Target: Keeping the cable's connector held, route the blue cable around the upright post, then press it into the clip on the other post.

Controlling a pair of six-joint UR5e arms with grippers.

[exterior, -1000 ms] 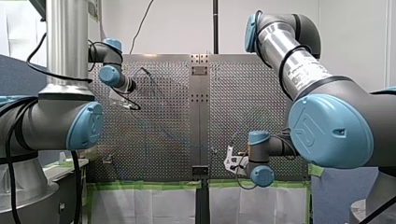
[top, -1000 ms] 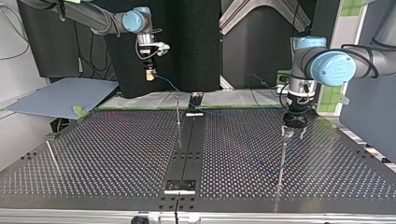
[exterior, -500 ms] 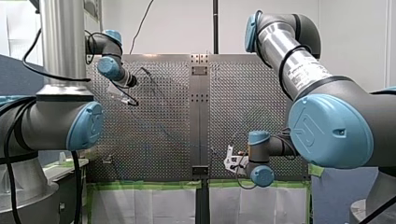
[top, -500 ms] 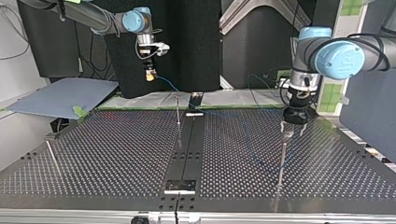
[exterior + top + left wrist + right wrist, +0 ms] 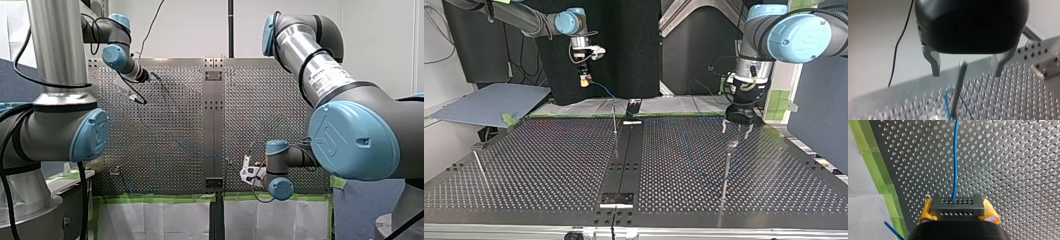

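Observation:
In the right wrist view my right gripper (image 5: 957,206) is shut, its yellow pads clamping the black connector (image 5: 957,211). The blue cable (image 5: 955,157) leaves the connector and runs on over the perforated plate. The top view has this gripper (image 5: 584,80) held high at the back left, the cable (image 5: 604,90) dropping toward a thin upright post (image 5: 614,120). My left gripper (image 5: 736,131) hangs open just above the clip (image 5: 732,145) on the taller post (image 5: 726,167). Its metal fingers (image 5: 933,65) stand on either side of the post's tip (image 5: 961,67); blue cable (image 5: 948,105) lies near the post's foot.
A third thin post (image 5: 480,167) stands near the top view's left edge. A dark centre strip (image 5: 624,160) divides the perforated table (image 5: 549,165). Green tape (image 5: 880,170) lines the table's edge. A grey board (image 5: 489,105) lies beyond the table at the back left.
My left gripper has lifted straight up off the clip post, from around the clip to just above it, staying open. My right gripper has held still with the connector.

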